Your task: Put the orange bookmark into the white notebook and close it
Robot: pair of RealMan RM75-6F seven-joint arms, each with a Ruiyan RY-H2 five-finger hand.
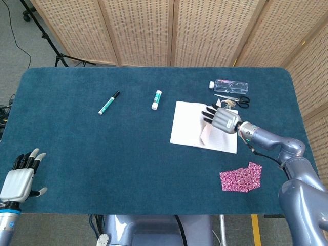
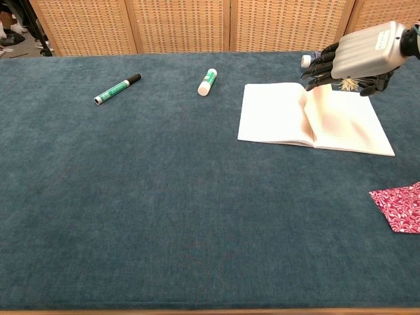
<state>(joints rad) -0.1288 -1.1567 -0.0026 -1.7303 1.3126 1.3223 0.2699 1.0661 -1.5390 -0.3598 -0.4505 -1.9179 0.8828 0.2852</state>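
The white notebook (image 1: 187,125) (image 2: 272,115) lies open on the right side of the blue table. A white page (image 1: 204,134) (image 2: 317,115) stands partly lifted along the notebook's spine, and the orange bookmark is hidden but for its tassel. My right hand (image 1: 223,119) (image 2: 361,52) hovers over the top of the spine, at the lifted page's upper end, its dark fingers (image 2: 319,67) curled down. A straw-coloured tassel (image 2: 346,84) sticks out under the palm. My left hand (image 1: 20,177) is at the table's near left edge, holding nothing, with its fingers apart.
A green marker (image 1: 108,103) (image 2: 117,88) and a white glue stick (image 1: 157,99) (image 2: 207,81) lie left of the notebook. Behind it are a clear bottle (image 1: 228,85) and scissors (image 1: 234,99). A pink patterned cloth (image 1: 241,178) (image 2: 400,205) lies near the front right.
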